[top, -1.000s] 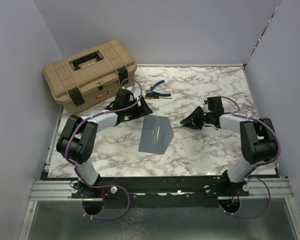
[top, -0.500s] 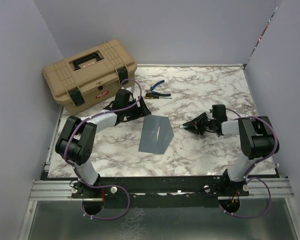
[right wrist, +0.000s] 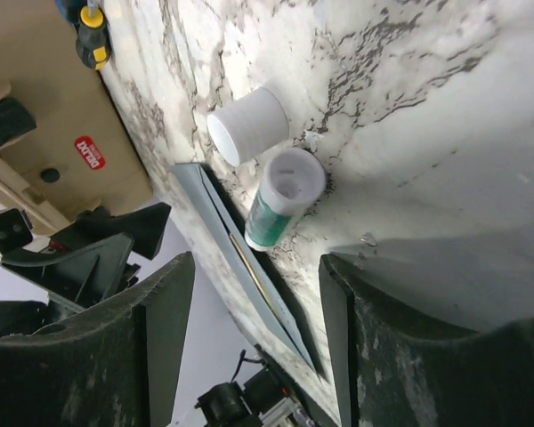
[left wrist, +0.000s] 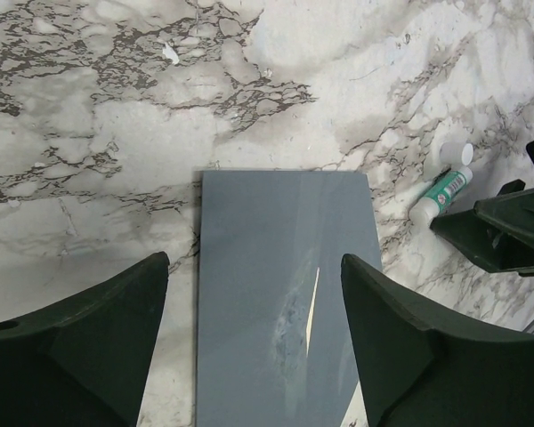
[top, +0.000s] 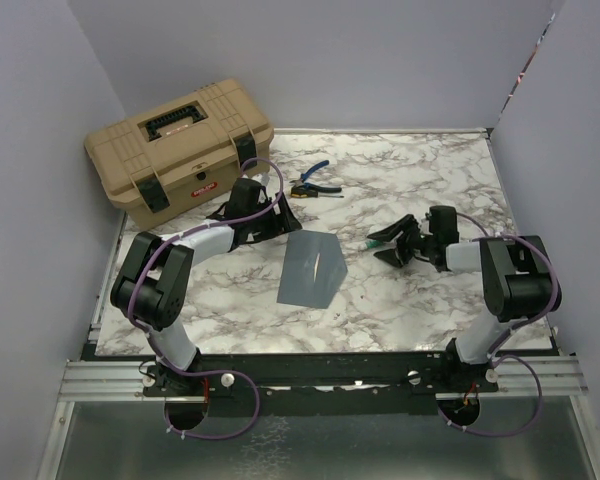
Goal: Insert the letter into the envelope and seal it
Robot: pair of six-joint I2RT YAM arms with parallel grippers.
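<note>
The blue-grey envelope (top: 310, 268) (left wrist: 280, 302) lies flat mid-table. Of the letter, only a thin cream sliver (left wrist: 313, 298) shows through a gap in the envelope's face, and its tan edge (right wrist: 251, 267) shows in the right wrist view. My left gripper (top: 285, 217) (left wrist: 254, 262) hovers open over the envelope's far end with nothing in it. My right gripper (top: 382, 243) (right wrist: 256, 260) is open and low over the table, to the right of the envelope. A green-and-white glue stick (right wrist: 280, 205) (left wrist: 440, 191) lies uncapped just ahead of its fingertips, held by nothing.
The glue's white cap (right wrist: 246, 124) (left wrist: 454, 153) lies beside the stick. A tan toolbox (top: 180, 150) stands at the back left. Blue-handled pliers (top: 310, 175) and a yellow-and-black screwdriver (right wrist: 91, 36) lie behind the envelope. Walls close in the table on three sides.
My right gripper's jaws have spread from shut to open, and the glue stick now lies on the table ahead of them. The left arm and the envelope have stayed put.
</note>
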